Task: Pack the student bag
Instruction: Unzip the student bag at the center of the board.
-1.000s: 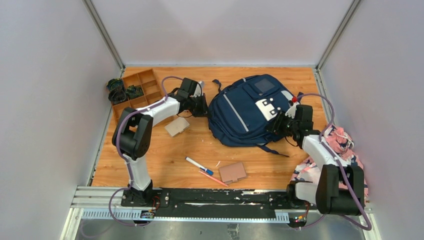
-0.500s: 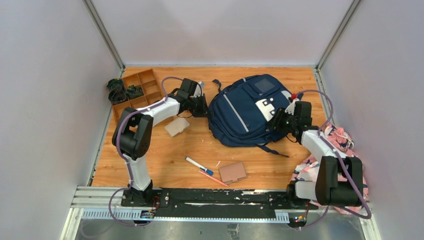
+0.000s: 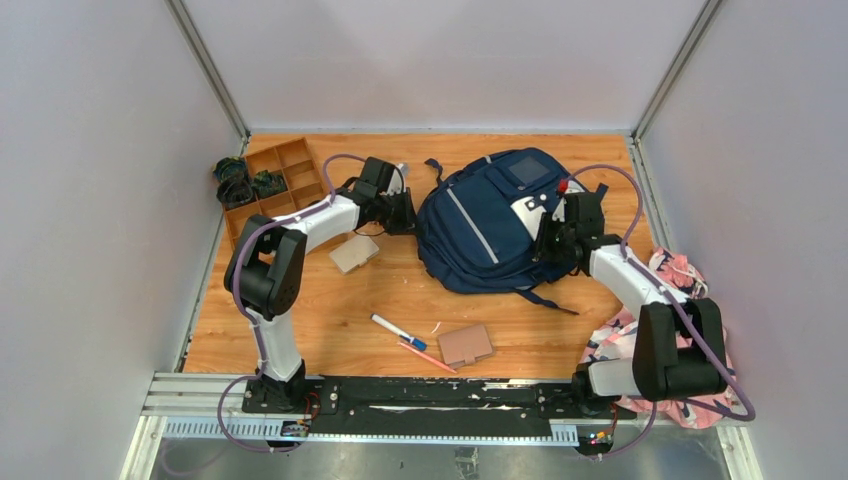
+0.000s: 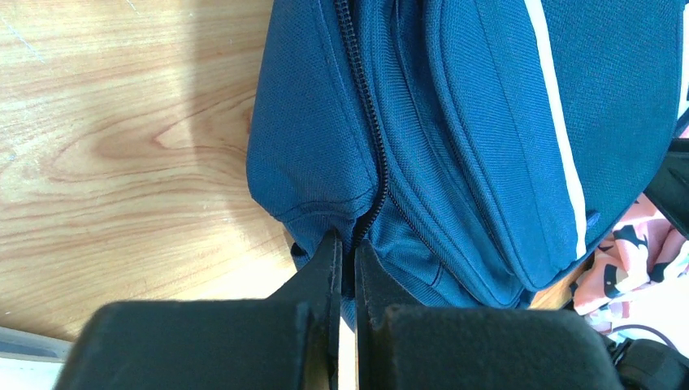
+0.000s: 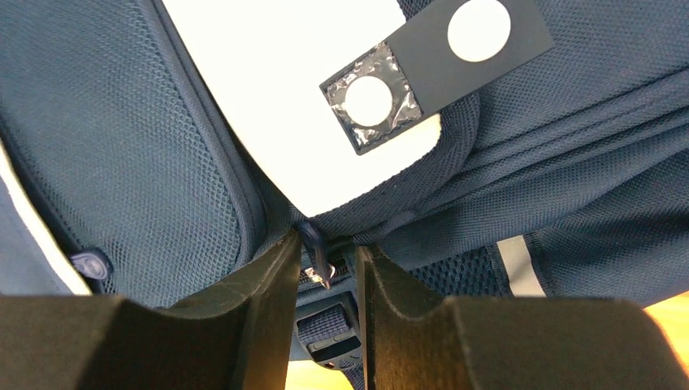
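Note:
The student bag [image 3: 495, 220], navy with grey stripes and a white dotted patch [image 5: 284, 106], lies flat at the middle back of the table. My left gripper [image 3: 408, 213] is at the bag's left edge. In the left wrist view it [image 4: 347, 244] is shut on the end of the bag's zipper seam [image 4: 361, 162]. My right gripper [image 3: 548, 240] is on the bag's right side below the white patch. In the right wrist view it [image 5: 327, 252] is open by a narrow gap, with a dark zipper pull [image 5: 313, 240] between the jaws, close to the left finger.
A wooden compartment tray [image 3: 285, 180] with dark items [image 3: 232, 180] stands at the back left. One tan flat block [image 3: 354, 252] [image 3: 465, 344] and two pens [image 3: 398, 331] [image 3: 428, 356] lie in front of the bag, another block to its left. A pink-and-navy cloth bundle [image 3: 670, 300] lies at the right.
My right gripper has moved left and farther onto the bag, up to the white patch and around the zipper pull. The left arm and the bag have not visibly moved.

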You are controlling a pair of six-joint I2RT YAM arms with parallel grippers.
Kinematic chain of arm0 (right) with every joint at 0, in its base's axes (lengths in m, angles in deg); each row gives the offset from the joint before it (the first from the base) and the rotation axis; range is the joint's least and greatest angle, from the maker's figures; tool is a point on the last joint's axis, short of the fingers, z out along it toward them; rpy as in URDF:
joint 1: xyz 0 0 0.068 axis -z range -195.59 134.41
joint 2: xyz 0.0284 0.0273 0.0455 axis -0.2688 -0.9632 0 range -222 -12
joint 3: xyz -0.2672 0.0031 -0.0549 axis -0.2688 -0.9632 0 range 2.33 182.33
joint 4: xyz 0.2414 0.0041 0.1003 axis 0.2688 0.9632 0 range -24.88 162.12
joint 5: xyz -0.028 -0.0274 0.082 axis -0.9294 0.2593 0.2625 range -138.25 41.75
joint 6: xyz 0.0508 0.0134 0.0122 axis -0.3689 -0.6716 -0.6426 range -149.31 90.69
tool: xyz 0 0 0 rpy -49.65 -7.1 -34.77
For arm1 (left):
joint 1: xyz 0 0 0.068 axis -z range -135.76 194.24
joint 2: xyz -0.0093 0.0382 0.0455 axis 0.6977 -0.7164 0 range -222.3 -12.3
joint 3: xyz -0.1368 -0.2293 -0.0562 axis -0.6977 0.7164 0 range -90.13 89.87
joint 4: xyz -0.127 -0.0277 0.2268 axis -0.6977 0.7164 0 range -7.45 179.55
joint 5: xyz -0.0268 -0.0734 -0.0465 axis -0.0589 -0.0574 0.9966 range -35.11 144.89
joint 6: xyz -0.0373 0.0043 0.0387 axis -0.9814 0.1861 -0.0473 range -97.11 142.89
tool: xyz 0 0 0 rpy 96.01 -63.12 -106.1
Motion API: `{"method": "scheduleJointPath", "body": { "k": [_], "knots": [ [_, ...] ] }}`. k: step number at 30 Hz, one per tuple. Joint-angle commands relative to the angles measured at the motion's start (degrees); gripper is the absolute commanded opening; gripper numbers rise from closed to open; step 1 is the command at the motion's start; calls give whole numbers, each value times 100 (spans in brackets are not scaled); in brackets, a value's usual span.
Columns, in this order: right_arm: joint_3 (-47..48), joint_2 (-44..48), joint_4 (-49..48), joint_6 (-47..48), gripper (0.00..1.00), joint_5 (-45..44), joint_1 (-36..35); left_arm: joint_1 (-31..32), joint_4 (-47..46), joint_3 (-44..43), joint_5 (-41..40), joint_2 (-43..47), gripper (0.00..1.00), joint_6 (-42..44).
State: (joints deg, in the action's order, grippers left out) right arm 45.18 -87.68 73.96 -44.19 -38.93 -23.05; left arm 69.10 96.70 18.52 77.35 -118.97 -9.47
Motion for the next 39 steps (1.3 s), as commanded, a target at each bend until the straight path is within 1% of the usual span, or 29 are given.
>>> {"method": "scheduleJointPath", "body": {
  "k": [1,3,5,8,11,14,17,19,23,26,28,31,36,39],
  "knots": [
    [270,-324,99,204,35,-476,-206,54,-306,53,327,125,0,-105],
    [336,-399,105,173,31,-689,-260,54,-323,80,333,129,0,-102],
    [356,-331,169,116,19,-832,-292,54,-355,99,354,129,0,-123],
    [256,58,322,59,8,-1024,-316,54,-377,137,328,139,0,-145],
    [72,545,538,-53,0,-1191,-318,54,-413,147,294,131,0,-181],
    [-136,864,601,-128,0,-1153,-323,54,-488,139,312,105,0,-215],
    [-290,986,566,-181,0,-1028,-326,47,-514,126,327,70,0,-250],
    [-454,1053,441,-285,0,-779,-345,53,-521,128,353,59,0,-288],
    [-970,1343,-25,-614,0,-782,-491,54,-628,286,366,157,0,-397],
    [-1425,1600,-580,-1173,0,-899,-649,54,-899,582,408,298,0,-569],
    [-1671,1690,-1050,-1514,0,-924,-829,54,-1096,779,408,406,0,-710],
    [-1730,1634,-1385,-1887,0,-1335,-1231,100,-1229,952,377,504,0,-810],
    [-1201,1219,-1369,-2074,0,-1981,-2182,214,-1196,1041,217,642,0,-845],
    [-1042,1015,-1564,-2311,0,-2163,-2674,267,-1198,1094,120,736,0,-890]
  ]
}}
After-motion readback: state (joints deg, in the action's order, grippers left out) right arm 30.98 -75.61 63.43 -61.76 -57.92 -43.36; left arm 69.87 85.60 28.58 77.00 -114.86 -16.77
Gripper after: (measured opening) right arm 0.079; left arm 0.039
